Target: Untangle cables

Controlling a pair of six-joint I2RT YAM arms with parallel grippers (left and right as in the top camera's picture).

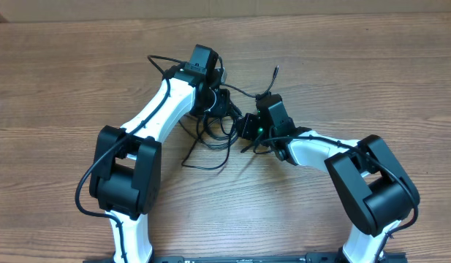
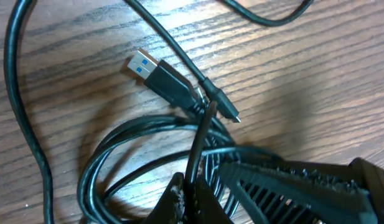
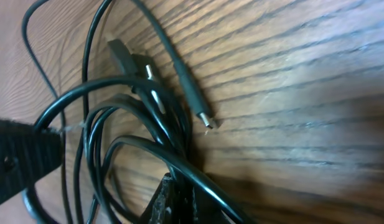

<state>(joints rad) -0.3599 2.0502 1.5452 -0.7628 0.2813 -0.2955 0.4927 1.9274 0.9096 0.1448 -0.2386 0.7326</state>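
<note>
Pinching one strand of the thin black rubbery cables [image 2: 148,124] with the left gripper [image 2: 190,198], jaws closed tight, with the cord running up toward 12 o'clock from between the pads [image 2: 177,198]. Pinching likewise with the right gripper [image 3: 176,202], jaws drawn together on what looks like another strand at 6 o'clock of its own view.

From overhead, left gripper at 11 o'clock of the knot and right gripper at 3 o'clock, with the bundle between them in the middle of the brown wood-grain table [image 1: 357,58]. Just past the left pads at 11 o'clock, a black USB plug with a blue tongue [image 2: 155,73]. Next to it, toward 1 o'clock, a slim small-tipped plug [image 2: 226,107].

Judging from this, grasp made on both sides, pulling apart not yet begun. Calls next for drawing the two grippers slowly away from each other, watching for loops that cinch tight instead of slipping free.
</note>
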